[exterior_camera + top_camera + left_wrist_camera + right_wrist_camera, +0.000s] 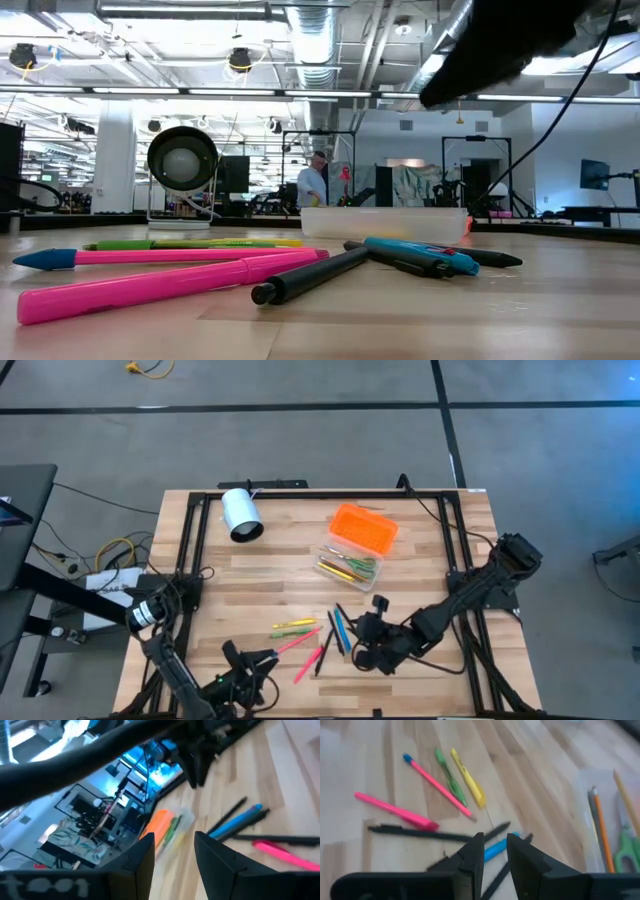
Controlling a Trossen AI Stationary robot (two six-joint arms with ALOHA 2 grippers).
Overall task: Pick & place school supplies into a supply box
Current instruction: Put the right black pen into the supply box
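Light wooden slatted table with a black frame holds all items. Right arm reaches in from the table's right edge; right gripper hangs low over the loose pens near the front centre, fingers apart by a narrow gap and holding nothing, a blue pen showing in the gap. Left arm lies at the front left corner; left gripper sits near the front edge, fingers spread, empty.

White lamp stands upright at the back left of the table.

Clear plastic pencil case with bright orange lid sits back of centre, lid swung open; the base holds pencils and green-handled scissors.

Loose on the wood between the grippers: yellow and green markers, pink pens, a blue pen, thin black pens
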